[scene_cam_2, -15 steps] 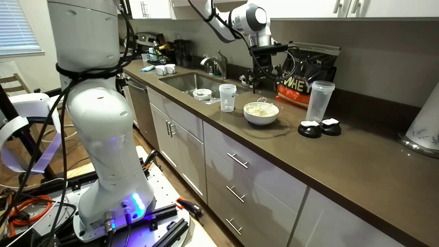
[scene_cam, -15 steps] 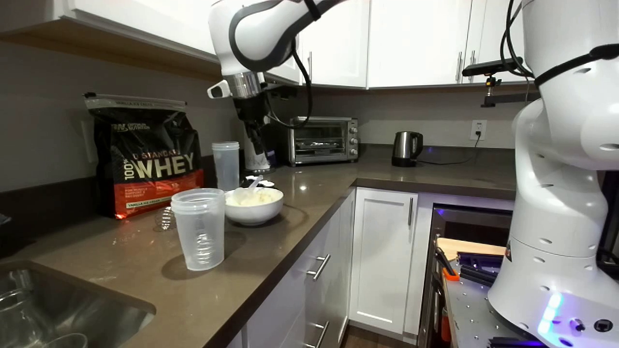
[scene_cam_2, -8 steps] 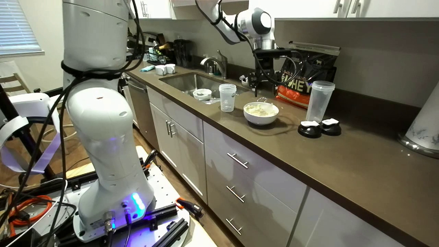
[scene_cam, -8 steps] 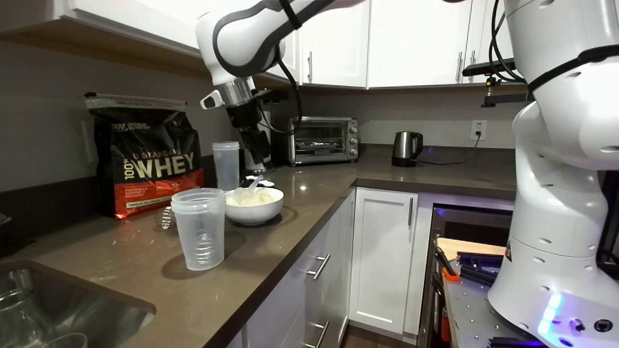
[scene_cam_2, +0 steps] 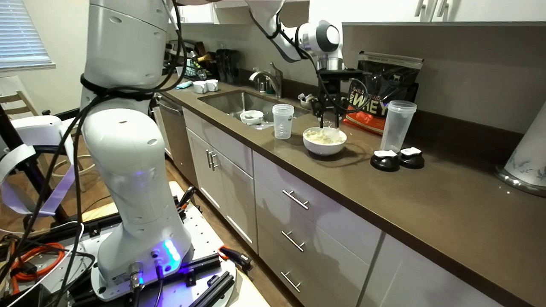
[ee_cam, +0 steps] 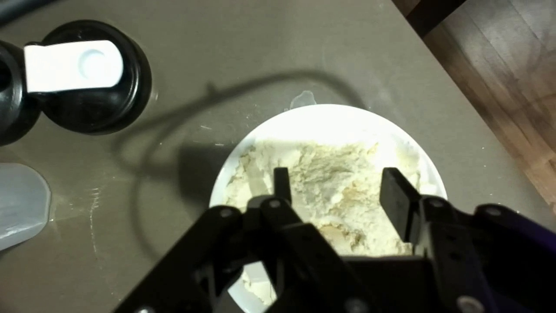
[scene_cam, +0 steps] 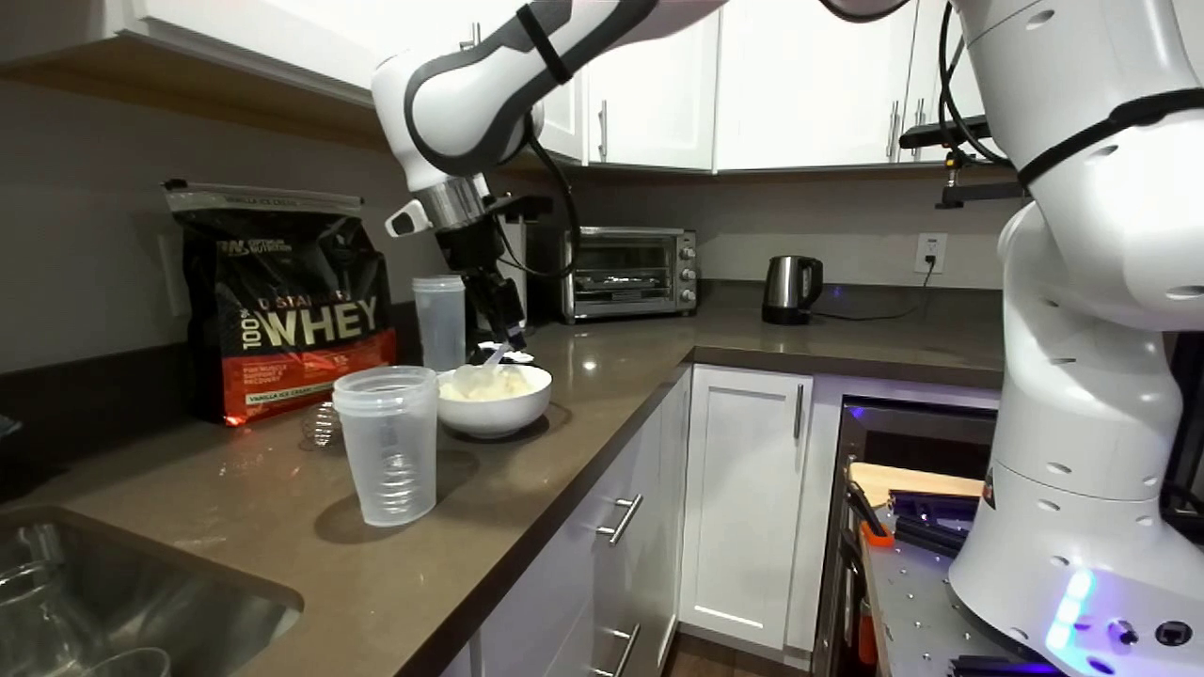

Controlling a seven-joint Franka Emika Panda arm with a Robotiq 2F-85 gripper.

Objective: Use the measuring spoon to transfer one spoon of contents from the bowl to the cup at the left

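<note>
I judge myself at the first step: getting hold of the spoon [scene_cam: 483,371]. It sits in the bowl [scene_cam: 494,417], scoop end low in the powder [ee_cam: 330,167]. My gripper [ee_cam: 335,187] hangs over the bowl, jaws spread, powder showing in the gap and nothing pinched. The spoon's long axis is tilted, neither upright nor flat: its handle [scene_cam: 498,355] rises above the bowl's rim, pointing up and away from the cup [scene_cam_2: 283,121], which stands left of the bowl in an exterior view. Whether I touch the handle, I cannot tell. Next, I think, I must bring the handle between my jaws and pinch it firmly before scooping and carrying level towards the cup.
</note>
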